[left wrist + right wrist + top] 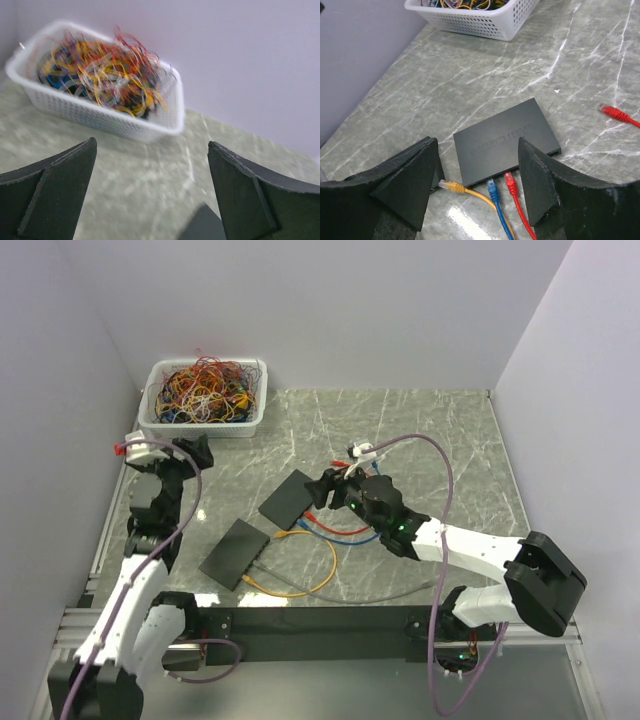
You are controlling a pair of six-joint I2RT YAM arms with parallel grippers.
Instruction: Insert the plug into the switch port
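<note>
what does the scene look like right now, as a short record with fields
left gripper: open, empty, facing basket of wires
right gripper: open, empty, over switch
switch front edge: blue plug and red plug lie just in front of it, not inserted
yellow plug: on the table beside the switch, tip pointing away from it
loose red plug: on the table, apart from the switch

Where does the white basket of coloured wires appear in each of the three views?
Top external: white basket, far left corner of the marbled table.
Left wrist: basket, upper left of the picture.
Right wrist: basket, top edge, partly cut off.
Shared landmark: the marbled table beneath it, in all three.
</note>
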